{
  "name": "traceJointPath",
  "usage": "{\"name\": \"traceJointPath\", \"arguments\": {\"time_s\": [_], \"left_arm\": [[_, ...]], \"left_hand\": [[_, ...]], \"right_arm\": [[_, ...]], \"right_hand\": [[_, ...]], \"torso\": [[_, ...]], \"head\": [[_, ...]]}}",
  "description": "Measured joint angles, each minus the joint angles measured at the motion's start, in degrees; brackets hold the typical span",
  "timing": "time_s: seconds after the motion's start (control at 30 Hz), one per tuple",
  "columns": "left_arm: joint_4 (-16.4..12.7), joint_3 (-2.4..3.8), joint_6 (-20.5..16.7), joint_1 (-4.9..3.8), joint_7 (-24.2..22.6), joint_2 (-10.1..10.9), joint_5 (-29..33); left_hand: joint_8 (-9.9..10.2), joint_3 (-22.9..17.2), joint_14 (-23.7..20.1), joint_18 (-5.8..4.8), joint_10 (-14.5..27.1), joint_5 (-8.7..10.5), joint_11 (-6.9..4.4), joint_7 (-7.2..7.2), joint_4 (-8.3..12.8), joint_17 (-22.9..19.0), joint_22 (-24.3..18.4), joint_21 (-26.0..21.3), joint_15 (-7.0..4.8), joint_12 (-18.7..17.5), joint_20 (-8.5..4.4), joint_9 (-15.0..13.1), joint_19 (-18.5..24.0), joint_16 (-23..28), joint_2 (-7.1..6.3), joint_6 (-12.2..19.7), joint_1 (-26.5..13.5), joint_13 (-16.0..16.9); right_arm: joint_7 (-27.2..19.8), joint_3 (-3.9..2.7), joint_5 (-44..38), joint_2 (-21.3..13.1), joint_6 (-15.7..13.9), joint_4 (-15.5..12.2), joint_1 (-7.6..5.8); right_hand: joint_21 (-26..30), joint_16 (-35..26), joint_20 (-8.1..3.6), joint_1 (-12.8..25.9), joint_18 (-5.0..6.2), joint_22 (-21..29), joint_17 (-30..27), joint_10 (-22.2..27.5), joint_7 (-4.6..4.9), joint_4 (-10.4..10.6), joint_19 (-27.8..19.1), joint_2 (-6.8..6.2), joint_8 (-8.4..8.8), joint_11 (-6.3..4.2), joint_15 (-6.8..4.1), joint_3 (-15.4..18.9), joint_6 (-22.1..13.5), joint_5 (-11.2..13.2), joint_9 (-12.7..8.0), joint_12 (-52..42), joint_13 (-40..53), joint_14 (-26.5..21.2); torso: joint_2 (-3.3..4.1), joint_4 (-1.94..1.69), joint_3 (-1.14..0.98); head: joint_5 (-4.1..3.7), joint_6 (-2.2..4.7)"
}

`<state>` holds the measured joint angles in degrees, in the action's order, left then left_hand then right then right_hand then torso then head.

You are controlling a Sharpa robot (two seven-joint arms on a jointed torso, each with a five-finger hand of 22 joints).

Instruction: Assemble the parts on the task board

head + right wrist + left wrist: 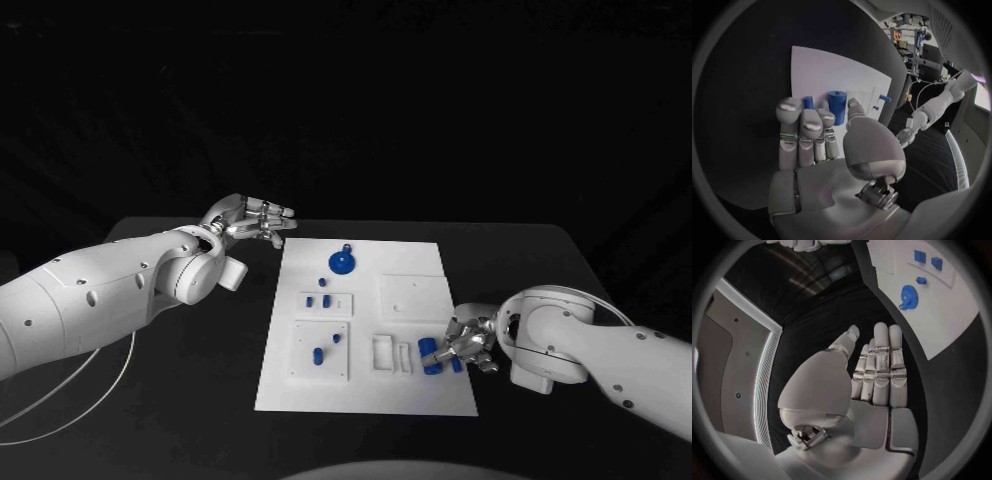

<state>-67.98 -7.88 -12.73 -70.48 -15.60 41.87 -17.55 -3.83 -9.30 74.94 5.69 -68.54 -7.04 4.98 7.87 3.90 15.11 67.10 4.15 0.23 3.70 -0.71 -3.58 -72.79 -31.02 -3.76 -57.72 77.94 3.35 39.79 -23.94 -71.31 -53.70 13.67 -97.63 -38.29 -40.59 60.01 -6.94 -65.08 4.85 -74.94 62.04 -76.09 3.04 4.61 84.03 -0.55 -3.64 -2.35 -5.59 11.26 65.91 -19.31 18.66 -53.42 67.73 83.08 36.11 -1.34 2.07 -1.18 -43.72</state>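
The white task board (375,390) lies in the middle of the black table. A blue gear (342,263) sits near its far edge, and several small blue parts (320,299) stand on its left half. My right hand (470,345) hovers at the board's near right edge, fingers curled and holding nothing. A blue cylinder (837,106) stands just past its fingertips (799,120), with a second blue piece (456,362) beside it. My left hand (248,222) is open, fingers extended, off the board's far left corner. The left wrist view shows the gear (907,296) beyond its fingers.
A white slotted block (384,353) sits left of the blue cylinder (430,355). A raised white square plate (413,295) lies on the board's right half. Bare black table surrounds the board (954,315) on all sides.
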Motion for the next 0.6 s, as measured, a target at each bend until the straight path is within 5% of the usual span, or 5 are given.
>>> {"name": "traceJointPath", "arguments": {"time_s": [0.3, 0.4, 0.43, 0.5, 0.6], "left_arm": [[-0.05, -0.01, 0.07, 0.01, 0.07, 0.02, 0.02], [-0.08, -0.01, 0.13, 0.01, 0.11, 0.01, 0.02], [-0.08, -0.01, 0.16, 0.01, 0.12, 0.01, 0.02], [-0.08, -0.02, 0.2, 0.01, 0.14, 0.0, 0.02], [-0.08, -0.03, 0.31, 0.01, 0.19, -0.01, 0.02]], "left_hand": [[0.0, 0.0, 0.0, 0.0, 0.0, 0.0, 0.0, 0.0, 0.0, 0.0, 0.01, 0.0, 0.0, 0.0, 0.0, 0.0, 0.0, 0.0, 0.0, 0.0, 0.0, 0.0], [0.0, 0.18, 0.0, 0.0, 0.0, 0.22, 0.0, 0.0, -0.18, -0.01, -0.26, 0.0, 0.0, 0.0, 0.0, 0.0, 0.0, 0.0, 0.0, 0.0, 0.0, 0.0], [0.0, 0.18, 0.0, 0.0, 0.0, 0.22, 0.0, 0.0, -0.18, -0.01, -0.32, 0.0, 0.0, 0.0, 0.0, 0.0, 0.0, 0.0, 0.0, 0.0, 0.0, 0.0], [0.0, 0.18, 0.0, 0.0, 0.0, 0.22, 0.0, 0.0, -0.18, -0.01, -0.33, 0.0, 0.0, 0.0, 0.0, 0.0, 0.0, 0.0, 0.0, 0.0, 0.0, 0.0], [0.0, 0.18, 0.0, 0.0, 0.0, 0.22, 0.0, 0.0, -0.18, -0.01, -0.33, 0.0, 0.0, 0.0, 0.0, 0.0, 0.0, 0.0, 0.0, 0.0, 0.0, 0.0]], "right_arm": [[0.02, 1.25, -1.23, 1.62, -2.03, 0.61, -0.28], [-0.08, 1.76, -1.85, 2.15, -2.85, 1.1, -0.44], [-0.11, 1.95, -2.06, 2.33, -3.14, 1.3, -0.46], [-0.15, 2.13, -2.39, 2.59, -3.58, 1.54, -0.45], [-0.26, 2.4, -2.93, 2.97, -4.45, 1.82, -0.41]], "right_hand": [[0.0, -0.22, 0.0, -0.01, 0.0, 0.01, -0.01, -0.1, 0.02, 0.14, 0.0, -0.45, -0.46, 0.09, 0.0, -0.28, 0.26, 0.27, -0.08, 0.23, 0.0, 0.0], [0.0, -0.22, 0.0, -0.01, -0.01, 0.01, -0.01, 0.11, 0.0, -0.05, 0.0, -0.45, -0.46, 0.31, 0.0, -0.46, 0.22, 0.27, 6.92, 0.44, -0.08, 0.0], [0.0, -0.23, 0.0, -0.02, 0.0, 0.01, -0.01, 0.13, -0.01, -0.17, 0.0, -0.43, -0.2, 0.31, 0.0, -0.59, 0.0, 0.2, 15.43, 0.44, -0.12, 0.0], [0.0, -0.44, 0.0, -0.18, 0.0, 0.01, -0.01, 0.13, -0.01, -0.3, 0.0, -0.27, -0.17, 0.31, 0.0, -0.71, 0.0, -0.24, 21.12, 0.44, -0.13, 0.0], [0.0, -0.44, 0.0, -0.55, -0.01, 0.01, -0.01, 0.13, -0.01, -1.26, 0.0, 0.1, -0.17, 0.32, 0.0, -1.04, 0.01, -1.18, 24.7, 0.44, -0.13, 0.0]], "torso": [[0.07, -0.03, -0.02], [0.06, -0.03, -0.02], [0.07, -0.03, -0.02], [0.07, -0.03, -0.02], [0.07, 0.0, -0.02]], "head": [[0.31, -0.23], [0.4, -0.29], [0.45, -0.29], [0.5, -0.32], [0.59, -0.36]]}}
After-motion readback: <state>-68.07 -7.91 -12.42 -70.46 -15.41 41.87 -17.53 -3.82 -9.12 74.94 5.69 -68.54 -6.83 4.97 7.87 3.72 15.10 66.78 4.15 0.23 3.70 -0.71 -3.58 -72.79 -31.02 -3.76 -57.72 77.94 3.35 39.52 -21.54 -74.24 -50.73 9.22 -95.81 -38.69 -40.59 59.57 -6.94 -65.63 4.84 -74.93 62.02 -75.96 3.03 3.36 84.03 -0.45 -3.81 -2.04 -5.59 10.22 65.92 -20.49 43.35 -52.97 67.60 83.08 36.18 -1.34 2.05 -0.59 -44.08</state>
